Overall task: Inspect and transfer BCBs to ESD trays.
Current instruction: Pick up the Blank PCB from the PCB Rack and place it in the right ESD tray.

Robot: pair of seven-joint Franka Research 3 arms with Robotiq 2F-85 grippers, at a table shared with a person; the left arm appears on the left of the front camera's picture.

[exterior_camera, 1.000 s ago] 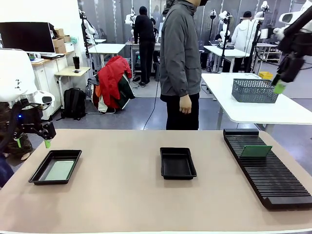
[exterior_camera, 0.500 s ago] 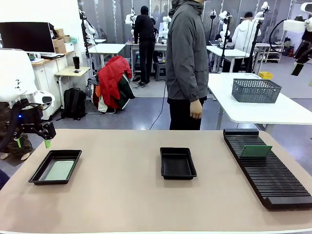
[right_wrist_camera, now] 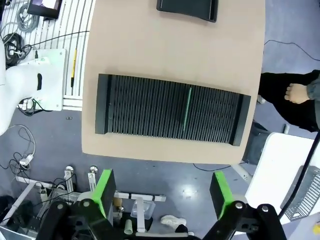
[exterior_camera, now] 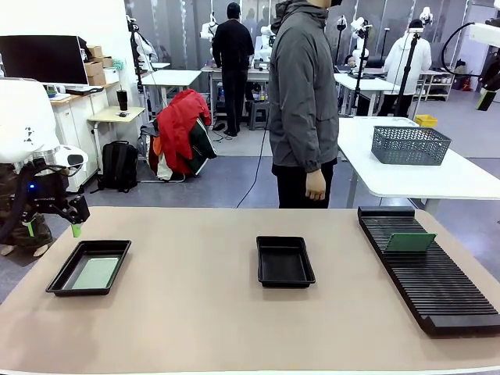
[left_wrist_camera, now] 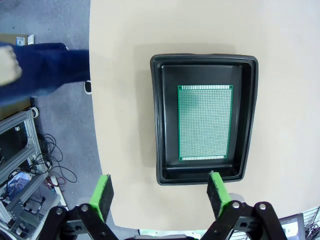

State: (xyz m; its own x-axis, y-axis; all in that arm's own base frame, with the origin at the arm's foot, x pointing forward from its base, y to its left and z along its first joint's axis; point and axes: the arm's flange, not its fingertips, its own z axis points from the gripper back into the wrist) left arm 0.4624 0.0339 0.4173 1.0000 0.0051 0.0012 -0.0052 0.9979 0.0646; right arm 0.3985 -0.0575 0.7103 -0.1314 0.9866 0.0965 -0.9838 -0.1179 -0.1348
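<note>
Desk (exterior_camera: 195, 320): plain tan top. Behind it is a busy lab with white tables and a grey floor. A person in a grey jacket (exterior_camera: 303, 94) stands at the far side, one hand (exterior_camera: 316, 186) hanging near the desk's far edge. A wire basket (exterior_camera: 410, 145) sits on the white table back right. A red jacket (exterior_camera: 181, 125) is draped back left, with a black backpack (exterior_camera: 119, 166) on the floor beside it.

Containers, two ESD trays plus a rack:
- Left tray (exterior_camera: 61, 273) sits near the desk's left edge. The flat BCB (exterior_camera: 94, 273) lies on its floor, lengthwise, with a black margin all round it in the left wrist view.
- Middle tray (exterior_camera: 285, 266) is at desk centre, well apart from the left one, black floor showing.
- Slotted rack (exterior_camera: 437, 289) is long and black, along the right side. The upright BCB (exterior_camera: 410, 242) stands on edge in a slot toward the far end; in the right wrist view I see it as a thin green line.

Left jaws: spread wide, gripping nothing, hovering above the left tray's end. One green pad (left_wrist_camera: 216, 192) lines up with the rim, the other is out past the desk edge.

Right jaws: spread wide, gripping nothing, raised high. The right wrist view looks straight down at the rack, with the green fingertips (right_wrist_camera: 104, 192) over the floor off the desk's side.
</note>
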